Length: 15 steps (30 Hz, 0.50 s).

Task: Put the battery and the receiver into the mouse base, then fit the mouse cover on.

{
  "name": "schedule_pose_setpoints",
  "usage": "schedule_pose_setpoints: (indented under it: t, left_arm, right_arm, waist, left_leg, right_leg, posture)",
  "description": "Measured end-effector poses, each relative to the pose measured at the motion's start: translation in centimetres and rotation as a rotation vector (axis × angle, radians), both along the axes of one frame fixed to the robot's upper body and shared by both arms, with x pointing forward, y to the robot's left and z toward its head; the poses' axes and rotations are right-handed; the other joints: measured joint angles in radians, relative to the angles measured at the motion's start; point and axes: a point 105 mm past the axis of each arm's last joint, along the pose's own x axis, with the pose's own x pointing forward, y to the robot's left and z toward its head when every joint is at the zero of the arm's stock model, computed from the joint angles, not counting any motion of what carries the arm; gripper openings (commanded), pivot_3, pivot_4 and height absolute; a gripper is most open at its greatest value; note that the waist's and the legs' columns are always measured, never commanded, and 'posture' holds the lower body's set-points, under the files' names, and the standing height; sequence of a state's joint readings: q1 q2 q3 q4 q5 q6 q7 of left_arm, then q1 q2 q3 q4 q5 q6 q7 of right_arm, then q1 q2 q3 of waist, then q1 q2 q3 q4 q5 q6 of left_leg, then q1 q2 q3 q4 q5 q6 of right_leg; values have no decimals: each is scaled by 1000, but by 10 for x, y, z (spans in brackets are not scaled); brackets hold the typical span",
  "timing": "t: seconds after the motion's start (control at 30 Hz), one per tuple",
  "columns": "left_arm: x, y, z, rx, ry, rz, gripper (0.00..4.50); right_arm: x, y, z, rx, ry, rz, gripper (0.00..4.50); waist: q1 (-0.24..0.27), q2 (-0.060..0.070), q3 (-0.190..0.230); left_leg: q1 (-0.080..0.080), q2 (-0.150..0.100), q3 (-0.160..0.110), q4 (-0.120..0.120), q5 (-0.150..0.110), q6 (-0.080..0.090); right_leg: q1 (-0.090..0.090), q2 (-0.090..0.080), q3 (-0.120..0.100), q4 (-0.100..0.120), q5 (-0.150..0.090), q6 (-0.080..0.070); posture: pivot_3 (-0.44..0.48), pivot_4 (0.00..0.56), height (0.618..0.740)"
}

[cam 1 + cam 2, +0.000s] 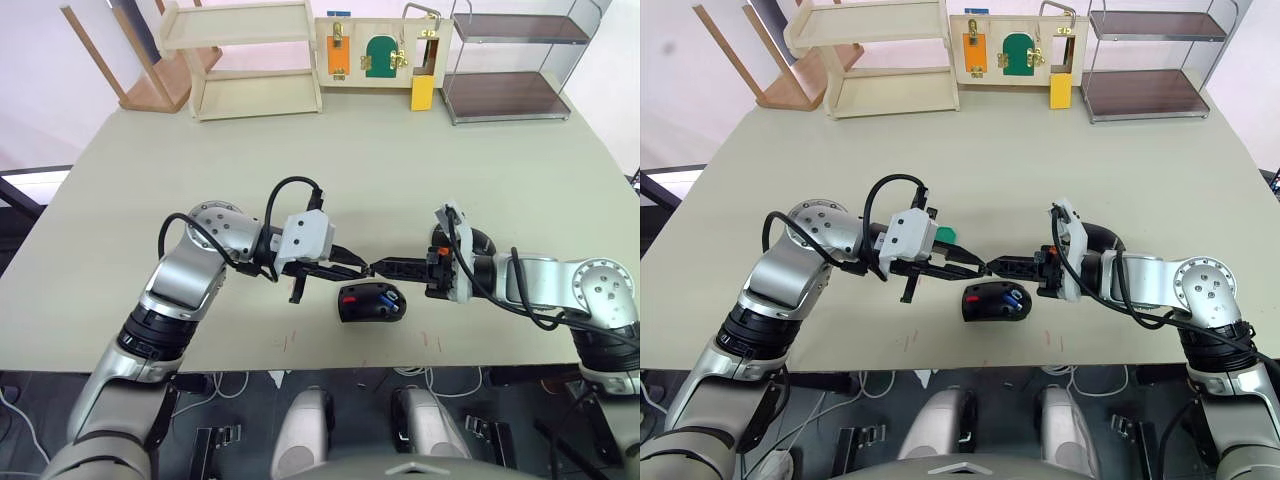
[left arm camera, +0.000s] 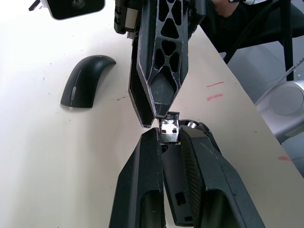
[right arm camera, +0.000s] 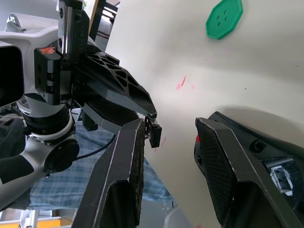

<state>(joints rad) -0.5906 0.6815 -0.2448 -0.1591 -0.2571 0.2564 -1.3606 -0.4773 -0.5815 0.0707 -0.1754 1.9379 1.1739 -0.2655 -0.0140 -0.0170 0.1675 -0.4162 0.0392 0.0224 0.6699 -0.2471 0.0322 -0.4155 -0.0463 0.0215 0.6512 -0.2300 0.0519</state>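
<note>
My left gripper (image 1: 360, 268) is shut on the receiver (image 2: 169, 128), a tiny dark stub with a metal end that juts from its tips. My right gripper (image 3: 168, 126) faces it tip to tip, open, with the receiver (image 3: 153, 133) just beside one finger. Both hover well above the table, over the mouse base (image 1: 368, 304), a black oval body with red parts inside. The blue battery (image 1: 1013, 297) lies inside the base. The glossy black mouse cover (image 2: 88, 80) rests on the table beside my right wrist.
A green flat disc (image 1: 944, 235) lies behind my left gripper. Wooden shelves (image 1: 250, 60), a latch board (image 1: 375, 52) and a metal rack (image 1: 510, 65) line the far edge. The near table edge runs just in front of the mouse base.
</note>
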Motion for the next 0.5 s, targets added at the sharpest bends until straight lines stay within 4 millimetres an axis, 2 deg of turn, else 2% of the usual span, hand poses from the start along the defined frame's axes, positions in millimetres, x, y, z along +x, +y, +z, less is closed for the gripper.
schedule_pose_setpoints:
  t: [0.5]
  left_arm:
    - [0,-8,9,16,12,31,109]
  right_arm:
    - [-3,1,0,17,6,20,1786]
  waist:
    - [-1,0,0]
  left_leg:
    - [0,0,0,-1,0,0]
  right_leg:
    - [0,0,0,-2,0,0]
  posture:
    - [0,150,740]
